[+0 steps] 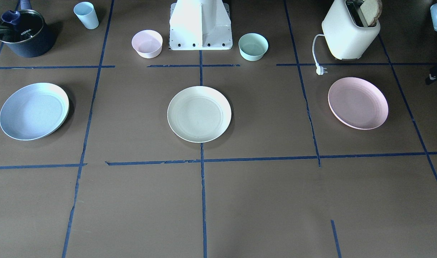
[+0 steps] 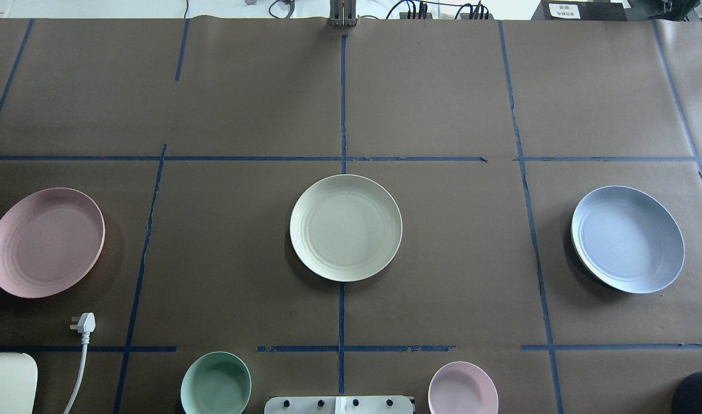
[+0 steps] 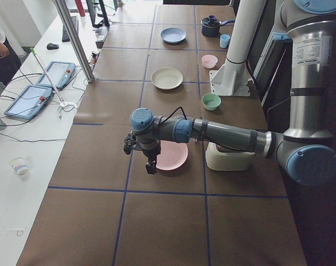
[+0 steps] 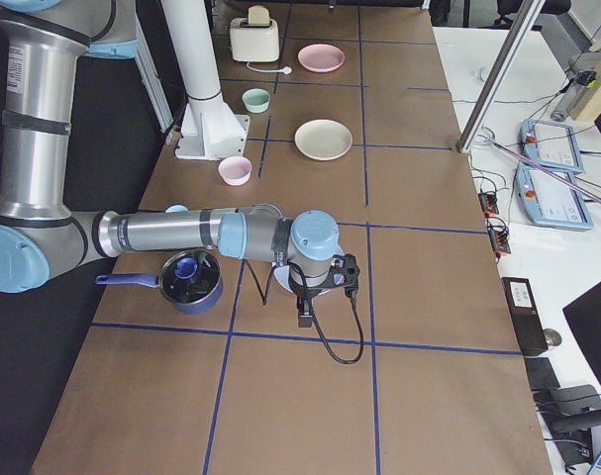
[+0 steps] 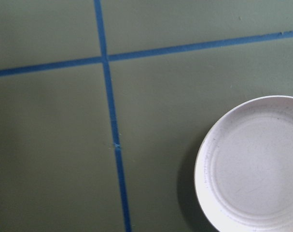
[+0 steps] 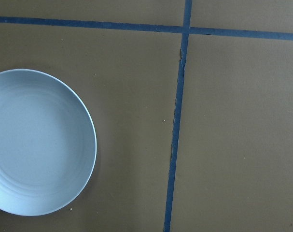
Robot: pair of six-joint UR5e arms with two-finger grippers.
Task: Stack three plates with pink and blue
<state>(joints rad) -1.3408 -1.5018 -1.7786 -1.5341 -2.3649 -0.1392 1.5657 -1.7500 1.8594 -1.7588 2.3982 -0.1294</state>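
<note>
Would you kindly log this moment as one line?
stacked: none; left gripper: near pink plate; right gripper: near blue plate; white plate: centre

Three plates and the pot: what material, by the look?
Pink plate, cream plate, blue plate: likely moulded plastic, maybe wheat-straw; matte, no glare, faint specks. Pot: probably coated metal, dark and glossy, with a reflective glass lid.

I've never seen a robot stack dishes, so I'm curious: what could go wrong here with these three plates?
The pink plate and blue plate lie flat, with only low rims to pinch, so one might slip. A loose white plug lies near the pink plate and could snag. If both go onto the cream plate in the middle, the left arm and right arm might collide.
</note>
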